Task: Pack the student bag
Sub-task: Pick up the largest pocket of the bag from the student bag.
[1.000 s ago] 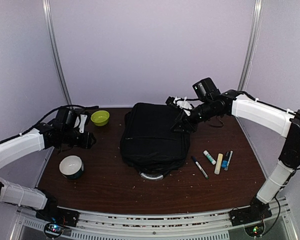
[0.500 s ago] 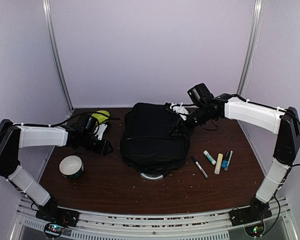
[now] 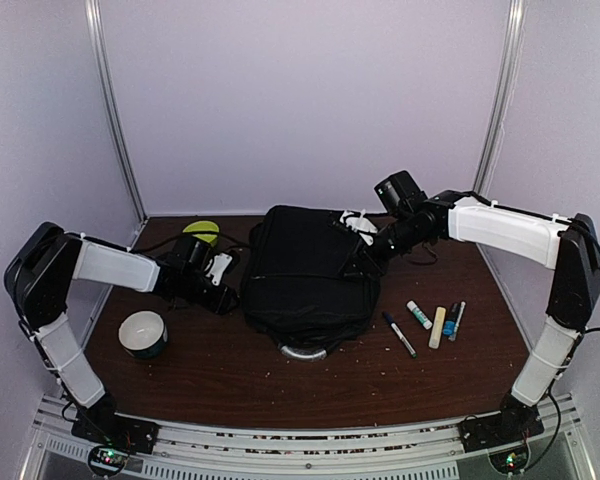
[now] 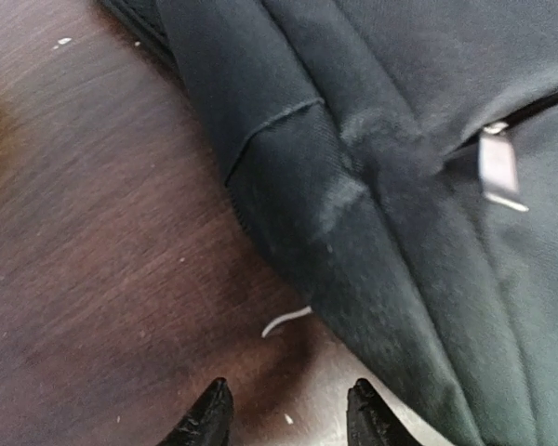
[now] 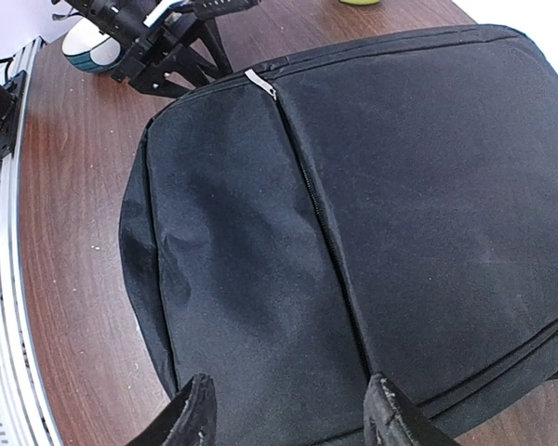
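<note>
student bag [image 3: 305,270]: black, lying flat at the middle of the table [image 3: 230,375], front face up.
long axis: runs from far to near, with the grey handle [image 3: 302,352] at the near end.
left gripper [image 4: 288,423]: fingers parted with nothing between them. it sits low over the wood, just beside the bag's left flank, and the bag lies ahead and to its right.
right gripper [image 5: 288,413]: fingers parted and empty, hovering above the middle of the bag's right edge and facing across the front panel.
zipper pull [image 4: 496,167]: small and silver, on the bag's left side, near the left gripper and well apart from the right one.
nearer arm: the left, by my judgement, if the pull is the next thing wanted.
left wrist view alone: shows the pull close up, plus a side seam.
right wrist view alone: shows the whole zipper line [image 5: 321,214] crossing the panel, with the left gripper beyond its end.
top view alone: shows pens [image 3: 430,322] right of the bag, a white cup [image 3: 143,333] at near left, and a green bowl [image 3: 200,228] behind the left arm.
</note>
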Robot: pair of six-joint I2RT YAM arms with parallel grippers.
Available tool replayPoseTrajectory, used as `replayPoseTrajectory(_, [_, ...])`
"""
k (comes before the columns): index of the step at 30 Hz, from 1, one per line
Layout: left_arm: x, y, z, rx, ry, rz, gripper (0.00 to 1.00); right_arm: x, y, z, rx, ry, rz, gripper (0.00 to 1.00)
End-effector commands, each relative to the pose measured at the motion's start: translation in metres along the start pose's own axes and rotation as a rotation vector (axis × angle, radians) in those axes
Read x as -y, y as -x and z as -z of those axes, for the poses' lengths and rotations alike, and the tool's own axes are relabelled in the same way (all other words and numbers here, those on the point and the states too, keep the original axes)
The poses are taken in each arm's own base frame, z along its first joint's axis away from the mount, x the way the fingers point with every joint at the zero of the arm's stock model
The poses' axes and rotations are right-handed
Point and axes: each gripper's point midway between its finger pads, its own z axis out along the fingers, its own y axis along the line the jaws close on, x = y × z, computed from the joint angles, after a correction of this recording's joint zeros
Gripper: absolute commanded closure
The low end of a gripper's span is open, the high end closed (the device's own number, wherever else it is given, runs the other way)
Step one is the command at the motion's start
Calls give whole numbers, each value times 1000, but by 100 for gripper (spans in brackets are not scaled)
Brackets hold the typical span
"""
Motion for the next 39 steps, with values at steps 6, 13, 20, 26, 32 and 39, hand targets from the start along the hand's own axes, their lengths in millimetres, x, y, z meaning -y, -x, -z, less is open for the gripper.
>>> replayPoseTrajectory(6, [-5, 35, -17, 94, -50, -69, 61, -5, 1, 6, 10, 15, -10, 45])
replayPoseTrajectory(13, [2, 37, -31, 79, -114, -127, 73, -5, 0, 4, -2, 10, -12, 45])
replayPoseTrajectory(20, [9, 39, -26, 125, -145, -156, 90, -7, 0, 2, -12, 1, -2, 45])
replayPoseTrajectory(26, [1, 36, -19, 123, -87, -154, 100, -10, -3, -3, -26, 14, 1, 45])
replayPoseTrajectory(32, [9, 22, -2, 118, -81, -125, 100, -9, -3, -3, -31, 3, 9, 46])
replayPoseTrajectory(39, [36, -9, 6, 58, -95, -150, 100, 1, -11, -17, -75, -27, 10, 47])
